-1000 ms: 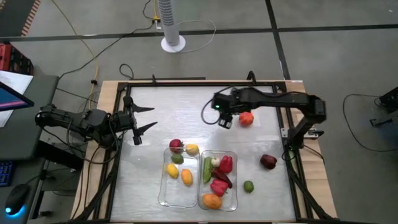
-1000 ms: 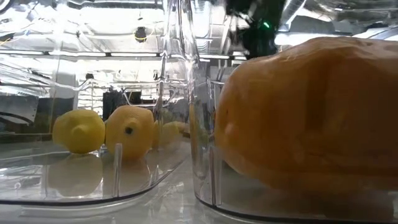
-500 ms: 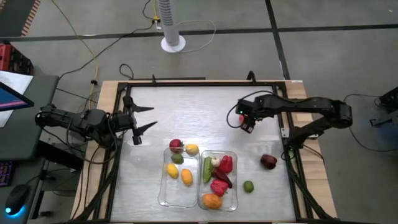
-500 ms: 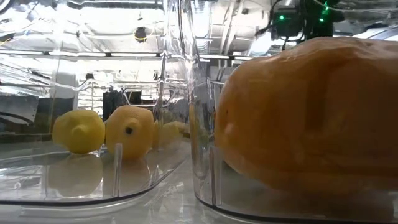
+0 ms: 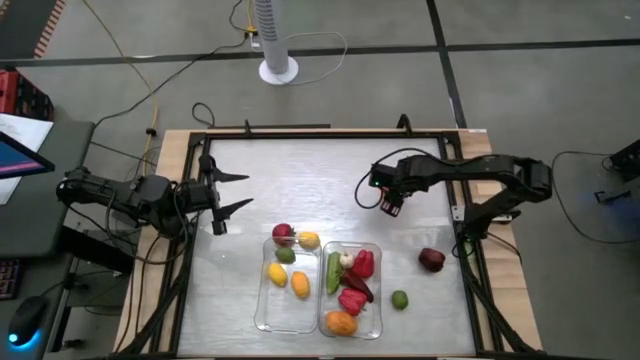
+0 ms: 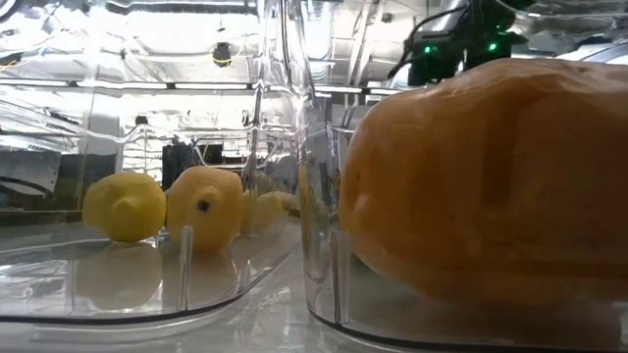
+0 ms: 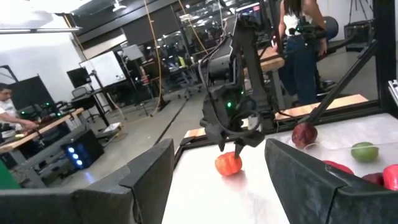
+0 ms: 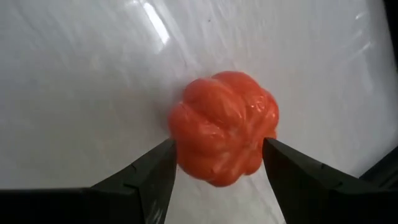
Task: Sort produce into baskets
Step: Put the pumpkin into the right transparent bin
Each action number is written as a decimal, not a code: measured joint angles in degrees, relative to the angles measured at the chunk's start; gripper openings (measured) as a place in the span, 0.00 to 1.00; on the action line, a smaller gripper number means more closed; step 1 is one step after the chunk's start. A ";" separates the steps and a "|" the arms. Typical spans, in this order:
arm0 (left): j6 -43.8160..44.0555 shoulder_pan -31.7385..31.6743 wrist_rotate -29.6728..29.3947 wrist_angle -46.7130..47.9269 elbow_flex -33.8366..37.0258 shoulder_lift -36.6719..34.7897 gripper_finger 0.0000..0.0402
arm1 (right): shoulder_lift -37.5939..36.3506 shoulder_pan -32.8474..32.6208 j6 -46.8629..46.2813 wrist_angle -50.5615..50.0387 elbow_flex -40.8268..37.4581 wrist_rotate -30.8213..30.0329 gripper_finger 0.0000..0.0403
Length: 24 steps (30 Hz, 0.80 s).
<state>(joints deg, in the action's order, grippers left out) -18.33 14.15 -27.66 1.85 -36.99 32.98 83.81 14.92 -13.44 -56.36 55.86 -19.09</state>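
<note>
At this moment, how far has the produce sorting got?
Mostly done: both clear baskets already hold produce, yellow and orange pieces in one, red and green in the other. Next: the right claw is open above a red-orange tomato on the table. Left: the maroon fruit and green lime. The left claw waits open.

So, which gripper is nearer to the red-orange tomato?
Right. The right gripper is just above the tomato; the left gripper waits across the table.
</note>
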 joint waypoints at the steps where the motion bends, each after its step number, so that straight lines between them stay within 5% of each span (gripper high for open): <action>1: 0.00 0.00 0.01 0.00 0.00 0.01 0.60 | 0.58 0.29 -0.04 0.00 0.00 -0.04 0.66; 16: -0.04 0.02 -0.04 0.02 0.00 0.01 0.60 | 2.34 0.83 -0.26 -0.35 0.13 -0.46 0.68; 24: -0.04 0.00 -0.09 0.02 0.00 0.01 0.60 | 2.34 0.87 -1.37 -3.27 2.17 -0.46 0.95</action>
<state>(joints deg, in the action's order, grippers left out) -18.37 14.15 -27.75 1.87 -36.99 32.99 86.15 15.79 -14.80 -59.63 58.02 -19.55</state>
